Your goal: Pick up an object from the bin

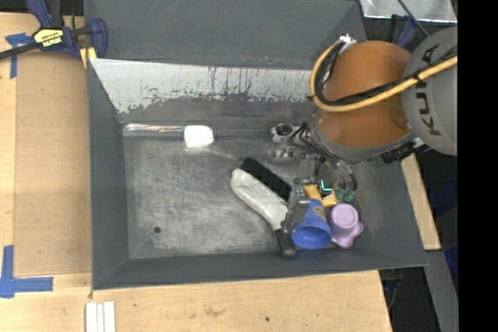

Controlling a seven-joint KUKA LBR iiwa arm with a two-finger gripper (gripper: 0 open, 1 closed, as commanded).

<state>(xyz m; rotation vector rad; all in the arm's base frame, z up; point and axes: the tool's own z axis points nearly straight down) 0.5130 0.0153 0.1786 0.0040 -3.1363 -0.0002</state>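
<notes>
Where the arm reaches in from the right, its orange wrist cover (362,101) hangs over the right-hand part of the grey metal bin (109,190), with a yellow cable (366,96) looped across it. Below the cover, the gripper (302,204) is down among a small cluster of things at the near right of the bin floor.

Jaw state: cannot be determined. The mechanism is dark, sits against dark objects and is partly covered by the wrist. No object can be confirmed as held.

Objects nearest the gripper:
- A blue cup-shaped object (313,234) lies just below the gripper, towards the near wall, and appears to touch it.
- A purple rounded object (345,221) touches the right side of the blue one.
- A white elongated object (257,196) lies diagonally on the floor, its lower right end reaching the gripper.
- A black flat oblong (264,176) lies just behind the white object and parallel to it.
- A small green item (323,188) shows at the gripper's right side; its kind cannot be told.

Objects elsewhere:
- A small white block (198,137) rests near the back wall, well apart from the gripper.
- A clear strip or tube (152,130) lies along the back of the floor, its right end at the white block.

The left half of the floor carries scuffed grey metal and one small dark spot (157,228).
</notes>
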